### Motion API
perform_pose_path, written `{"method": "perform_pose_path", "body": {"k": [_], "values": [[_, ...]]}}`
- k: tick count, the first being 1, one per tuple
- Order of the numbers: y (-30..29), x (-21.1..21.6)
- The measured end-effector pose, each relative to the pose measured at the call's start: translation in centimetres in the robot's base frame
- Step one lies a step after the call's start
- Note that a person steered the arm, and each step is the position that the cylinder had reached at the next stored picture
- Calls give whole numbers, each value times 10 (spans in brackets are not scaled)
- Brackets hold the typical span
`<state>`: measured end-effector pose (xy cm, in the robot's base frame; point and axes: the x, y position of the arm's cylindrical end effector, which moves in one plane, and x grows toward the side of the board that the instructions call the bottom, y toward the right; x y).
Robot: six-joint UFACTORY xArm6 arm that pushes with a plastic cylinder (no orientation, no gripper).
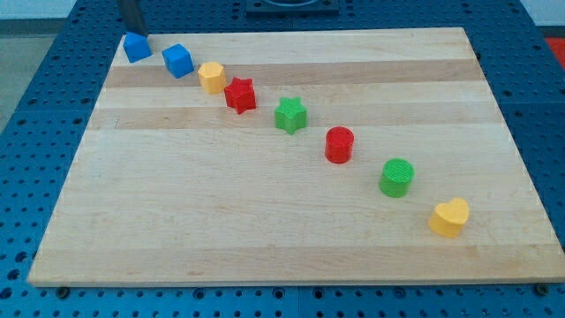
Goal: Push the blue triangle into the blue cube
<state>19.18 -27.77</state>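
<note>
The blue triangle (136,47) lies at the board's top left corner. The blue cube (177,60) sits just to its right and slightly lower, with a small gap between them. My tip (134,32) comes down from the view's top edge and stands right behind the blue triangle, at its upper side, touching it or nearly so.
The wooden board (265,230) holds a diagonal row running down to the right: a yellow block (211,77), a red star (239,94), a green star (290,115), a red cylinder (339,145), a green cylinder (396,177) and a yellow heart (449,217).
</note>
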Motion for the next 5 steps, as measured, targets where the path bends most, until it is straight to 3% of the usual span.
{"method": "perform_pose_path", "body": {"k": [2,5], "values": [[-26,7],[45,53]]}}
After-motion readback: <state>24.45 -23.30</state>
